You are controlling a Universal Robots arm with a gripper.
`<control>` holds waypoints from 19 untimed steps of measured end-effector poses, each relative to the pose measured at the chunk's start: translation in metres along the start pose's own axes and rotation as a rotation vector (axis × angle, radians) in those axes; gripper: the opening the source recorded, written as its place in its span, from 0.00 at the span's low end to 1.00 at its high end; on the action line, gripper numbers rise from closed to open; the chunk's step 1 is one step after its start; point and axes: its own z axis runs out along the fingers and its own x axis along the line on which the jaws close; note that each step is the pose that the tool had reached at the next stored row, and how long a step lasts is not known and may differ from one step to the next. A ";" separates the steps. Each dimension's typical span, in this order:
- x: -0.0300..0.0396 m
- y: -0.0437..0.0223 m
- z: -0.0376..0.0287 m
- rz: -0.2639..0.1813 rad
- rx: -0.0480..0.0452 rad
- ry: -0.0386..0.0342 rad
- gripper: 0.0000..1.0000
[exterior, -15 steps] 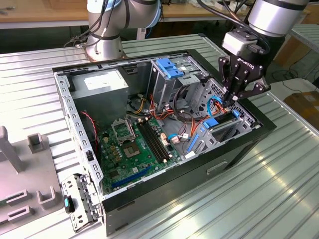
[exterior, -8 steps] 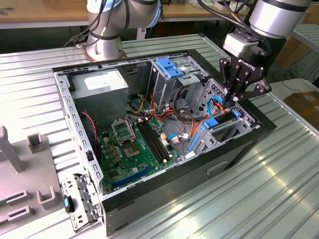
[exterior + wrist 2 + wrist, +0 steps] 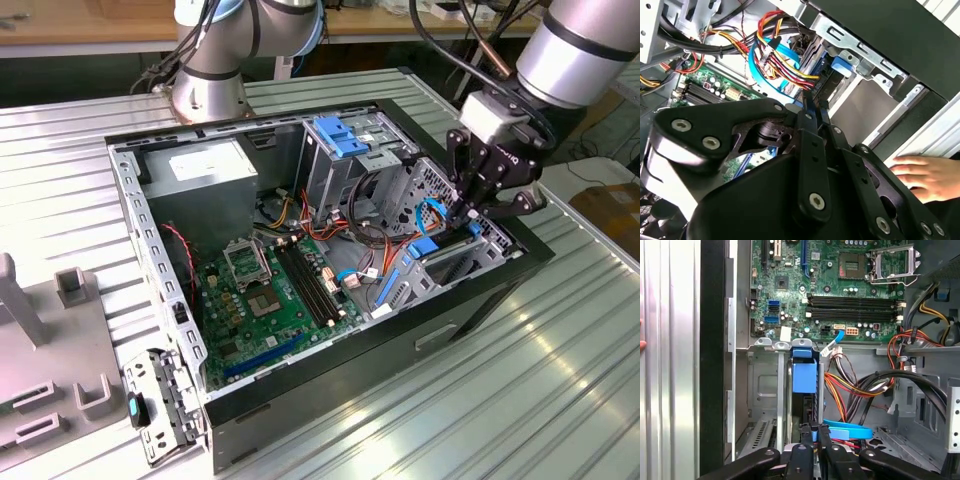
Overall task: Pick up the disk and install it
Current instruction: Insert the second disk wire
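Light: bright, even, overhead | Glare: ribbed metal table, 4 o'clock, exterior view | Shadow: soft, inside computer case | Blur: gripper linkage, second wrist view

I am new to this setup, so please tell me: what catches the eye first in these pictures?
An open computer case with its green motherboard lies on a ribbed metal table. The gripper reaches into the drive bay at the exterior view's right, at the blue-framed disk. A person's hand rests beside the case.
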 end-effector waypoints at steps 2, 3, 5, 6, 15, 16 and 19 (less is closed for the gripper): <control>0.0007 0.0018 0.0004 0.001 0.0001 -0.0039 0.16; 0.0009 0.0021 0.0006 0.002 0.0001 -0.0044 0.16; 0.0015 0.0025 0.0010 0.012 0.0003 -0.0041 0.16; 0.0021 0.0026 0.0014 0.021 0.0005 -0.0040 0.16; 0.0110 0.0049 0.0048 0.056 0.0000 -0.0413 0.16; 0.0114 0.0049 0.0058 0.056 0.0000 -0.0456 0.16; 0.0116 0.0047 0.0085 0.057 -0.0002 -0.0558 0.16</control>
